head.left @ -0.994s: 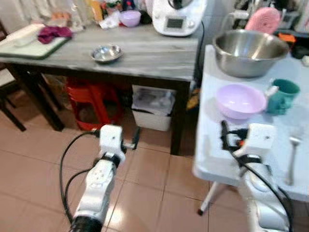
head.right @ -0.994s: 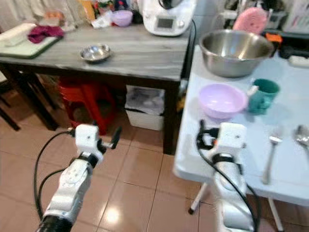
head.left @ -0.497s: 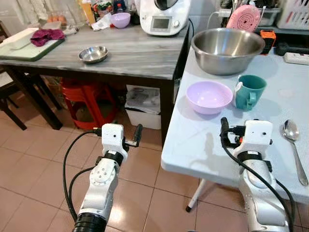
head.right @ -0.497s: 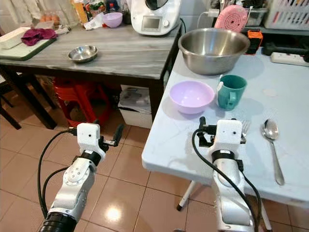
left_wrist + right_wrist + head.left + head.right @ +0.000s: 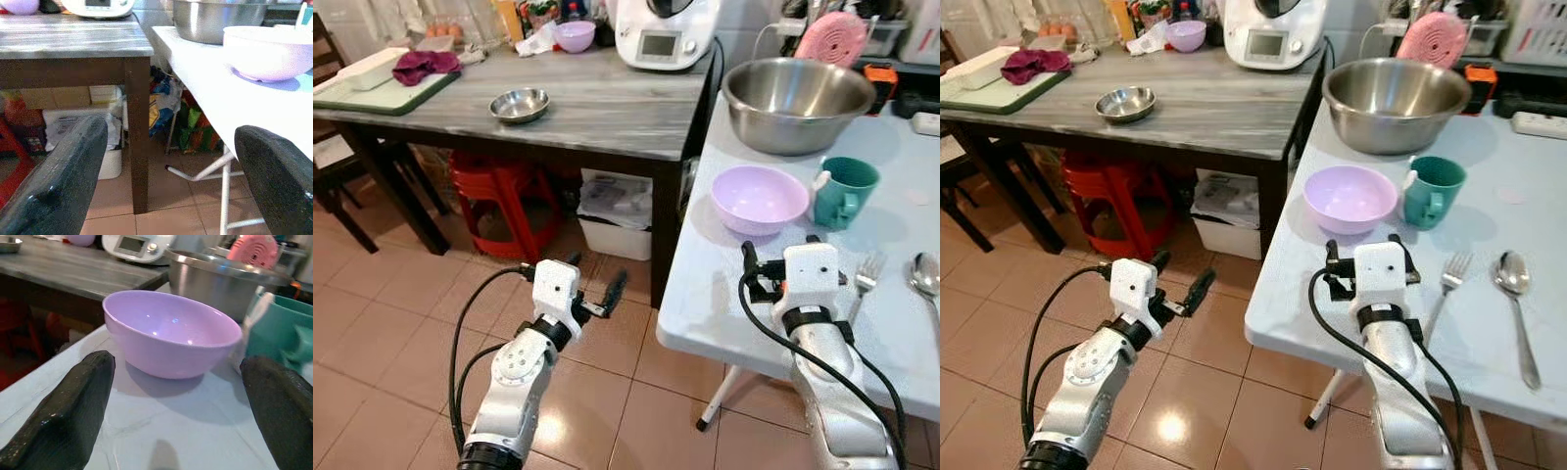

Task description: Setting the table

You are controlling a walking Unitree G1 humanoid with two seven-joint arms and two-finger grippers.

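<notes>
Nearby, two purple bowls [image 5: 1349,197] [image 5: 1186,35].

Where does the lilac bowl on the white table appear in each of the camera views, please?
Left eye view: lilac bowl, right of centre, beside the teal mug.
Right eye view: centre-right, in front of the steel bowl.
Left wrist view: upper right, on the table edge.
Right wrist view: centre, between the fingers.
Shared landmark: the steel bowl behind it.
</notes>
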